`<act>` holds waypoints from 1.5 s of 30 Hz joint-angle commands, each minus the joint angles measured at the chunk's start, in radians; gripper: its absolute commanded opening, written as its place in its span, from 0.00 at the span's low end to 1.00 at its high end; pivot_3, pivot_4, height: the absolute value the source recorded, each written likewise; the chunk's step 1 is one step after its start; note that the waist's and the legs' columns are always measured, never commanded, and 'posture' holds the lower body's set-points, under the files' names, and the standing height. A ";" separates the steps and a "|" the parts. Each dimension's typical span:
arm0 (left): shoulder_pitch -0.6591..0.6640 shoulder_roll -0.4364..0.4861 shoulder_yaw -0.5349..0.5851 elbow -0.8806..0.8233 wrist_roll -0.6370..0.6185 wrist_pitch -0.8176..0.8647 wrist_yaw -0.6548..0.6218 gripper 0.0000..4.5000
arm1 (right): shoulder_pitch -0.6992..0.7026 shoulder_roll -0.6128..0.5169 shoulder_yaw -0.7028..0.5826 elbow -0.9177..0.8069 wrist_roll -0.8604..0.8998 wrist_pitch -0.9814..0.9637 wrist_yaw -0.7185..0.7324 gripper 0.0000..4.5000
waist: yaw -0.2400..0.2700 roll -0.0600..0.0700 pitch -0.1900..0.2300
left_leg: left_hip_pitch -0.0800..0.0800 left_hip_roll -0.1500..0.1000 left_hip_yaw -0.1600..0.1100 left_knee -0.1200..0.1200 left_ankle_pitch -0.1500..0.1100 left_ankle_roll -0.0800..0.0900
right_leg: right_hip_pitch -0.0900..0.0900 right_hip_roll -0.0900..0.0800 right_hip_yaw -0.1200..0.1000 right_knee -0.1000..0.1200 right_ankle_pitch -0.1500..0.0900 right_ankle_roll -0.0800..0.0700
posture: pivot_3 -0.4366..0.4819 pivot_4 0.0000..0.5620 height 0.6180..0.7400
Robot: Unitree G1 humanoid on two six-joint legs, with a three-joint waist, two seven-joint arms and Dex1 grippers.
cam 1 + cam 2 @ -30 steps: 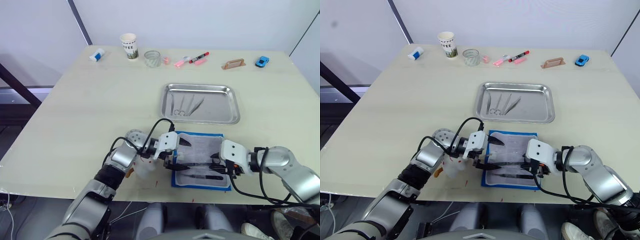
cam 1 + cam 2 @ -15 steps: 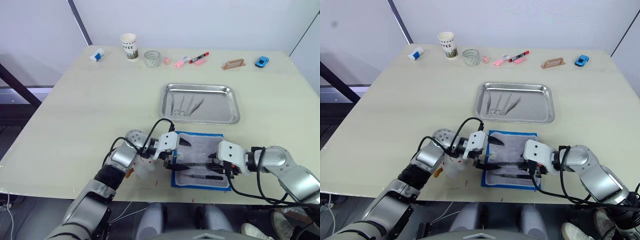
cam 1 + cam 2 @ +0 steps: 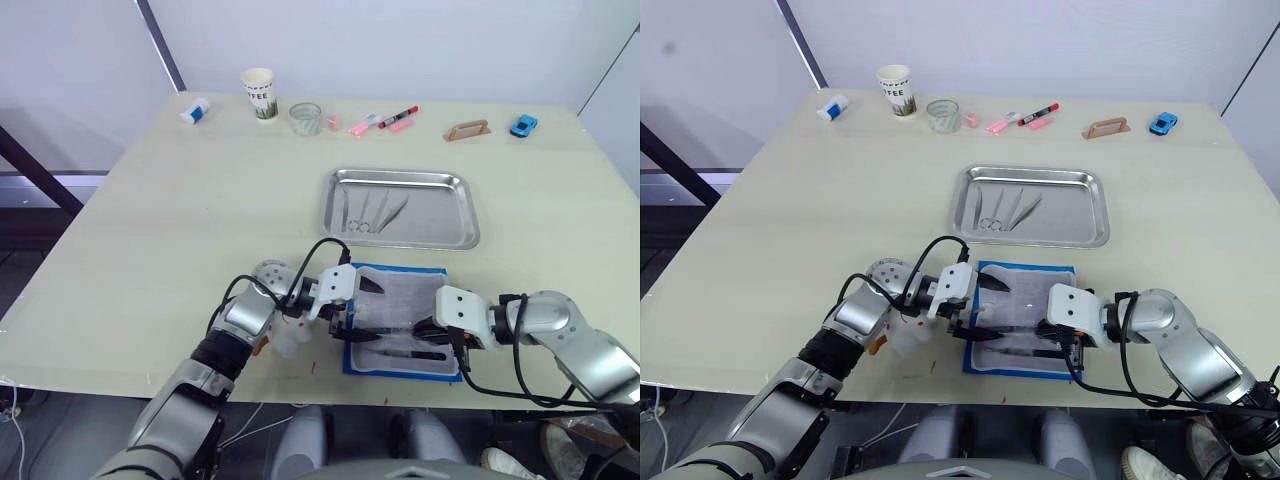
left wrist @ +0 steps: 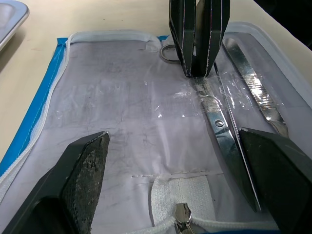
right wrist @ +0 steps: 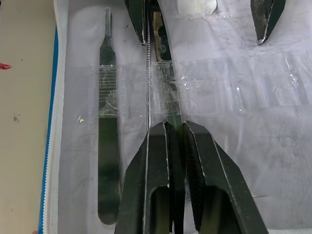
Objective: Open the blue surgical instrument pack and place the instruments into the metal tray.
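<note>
The blue surgical instrument pack (image 3: 404, 290) lies open near the table's front edge, its whitish clear-pocket lining (image 4: 122, 112) facing up. Scissors (image 4: 220, 131) and a flat silver handle tool (image 5: 108, 146) lie in the pockets. My right gripper (image 5: 175, 126) is shut on the scissors' shaft over the pack's right part (image 3: 428, 330). My left gripper (image 4: 174, 141) stands open over the pack's left side (image 3: 350, 318), holding nothing. Behind the pack, the metal tray (image 3: 450, 218) holds a few instruments (image 3: 370, 212) at its left end.
Along the far edge stand a paper cup (image 3: 257, 92), a glass (image 3: 305, 118), pink and red markers (image 3: 385, 120), a wooden handle block (image 3: 467, 130), a blue toy car (image 3: 523, 124) and a small white bottle (image 3: 194, 110). The table's front edge runs just below the pack.
My right gripper has edged a little to the left over the pack, toward the left gripper. The left gripper and the pack stay where they were.
</note>
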State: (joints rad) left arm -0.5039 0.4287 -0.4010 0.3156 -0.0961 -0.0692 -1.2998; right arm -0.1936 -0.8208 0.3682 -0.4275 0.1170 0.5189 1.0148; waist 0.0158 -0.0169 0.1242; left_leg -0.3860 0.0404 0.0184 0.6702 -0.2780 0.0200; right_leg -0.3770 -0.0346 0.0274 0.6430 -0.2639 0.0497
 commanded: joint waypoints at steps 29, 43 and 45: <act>0.018 -0.008 -0.033 0.031 0.052 -0.002 0.019 1.00 | -0.061 -0.115 -0.064 -0.170 0.046 0.249 0.021 0.01 | 0.002 0.002 0.001 | -0.002 0.000 -0.001 0.000 0.000 0.000 | -0.001 -0.001 0.000 0.000 0.000 0.000 | 0.48 0.27 1.00; 0.022 -0.013 -0.031 0.026 0.051 -0.003 0.024 1.00 | 0.023 -0.223 -0.203 -0.112 0.082 0.096 0.065 0.01 | 0.002 0.002 0.002 | -0.003 0.000 -0.001 0.000 0.000 0.000 | -0.001 -0.001 -0.001 -0.001 0.000 0.000 | 0.48 0.27 1.00; 0.024 -0.013 -0.031 0.024 0.050 -0.005 0.025 1.00 | 0.058 -0.240 -0.242 -0.095 0.087 0.058 0.077 0.01 | 0.002 0.002 0.002 | -0.003 0.000 -0.001 0.000 0.000 0.000 | -0.002 -0.001 -0.001 -0.001 0.000 0.000 | 0.48 0.27 1.00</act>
State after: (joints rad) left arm -0.5022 0.4153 -0.4019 0.3163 -0.0947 -0.0764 -1.2920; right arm -0.1486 -1.0378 0.2027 -0.5242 0.1883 0.6229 1.0830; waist 0.0181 -0.0146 0.1260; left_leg -0.3896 0.0401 0.0172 0.6704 -0.2780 0.0200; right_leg -0.3785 -0.0357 0.0258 0.6421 -0.2639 0.0499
